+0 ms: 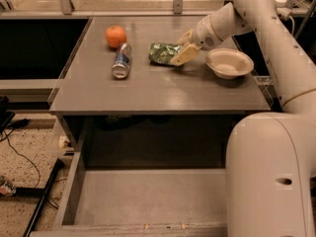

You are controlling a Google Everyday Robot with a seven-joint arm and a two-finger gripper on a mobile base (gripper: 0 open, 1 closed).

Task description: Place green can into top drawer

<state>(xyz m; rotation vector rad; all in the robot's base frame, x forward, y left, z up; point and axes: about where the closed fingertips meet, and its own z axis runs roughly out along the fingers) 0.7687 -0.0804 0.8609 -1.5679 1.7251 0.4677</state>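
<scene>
The green can (pixel 162 53) lies on its side on the grey table (pixel 148 90), right of the middle, crinkled and shiny. My gripper (pixel 184 47) is at the can's right end, low over the table and touching or nearly touching it, with the arm reaching in from the right. The top drawer (pixel 148 196) is pulled open below the table's front edge. Its flat grey bottom is bare.
An orange (pixel 116 36) sits at the back left of the table. A slim silver-and-blue can (pixel 121 60) lies just in front of it. A white bowl (pixel 229 63) stands right of the gripper. My large white arm body (pixel 271 177) covers the drawer's right side.
</scene>
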